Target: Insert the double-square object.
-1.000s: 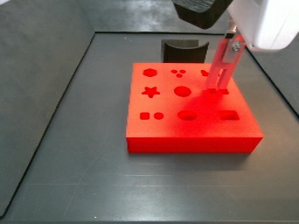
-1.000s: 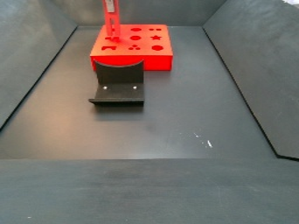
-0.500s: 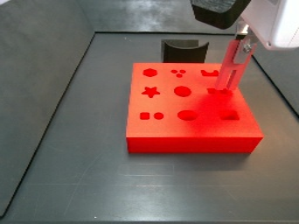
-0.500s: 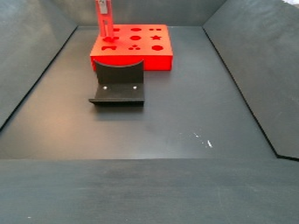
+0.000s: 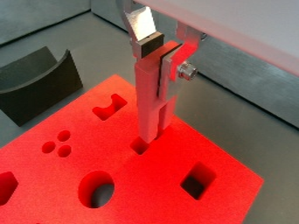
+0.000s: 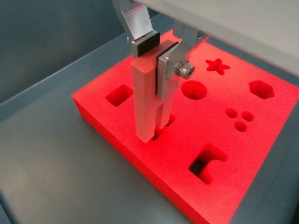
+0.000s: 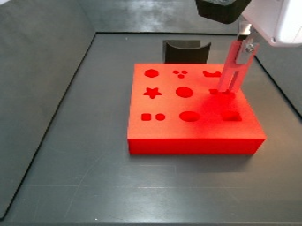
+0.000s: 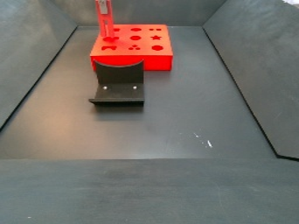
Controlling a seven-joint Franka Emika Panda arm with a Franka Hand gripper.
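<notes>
Claw (image 5: 158,54) clamps slender red-pink double-square object (image 5: 151,105) upright, tip at matte red board (image 5: 140,188) cutout.

The slender red-pink double-square object (image 5: 151,101) stands upright, its lower end at the red board (image 5: 140,188), held by the gripper (image 5: 158,54).

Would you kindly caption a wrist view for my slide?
Pincer holds the upright red peg, tip at a cutout in the red board.
</notes>
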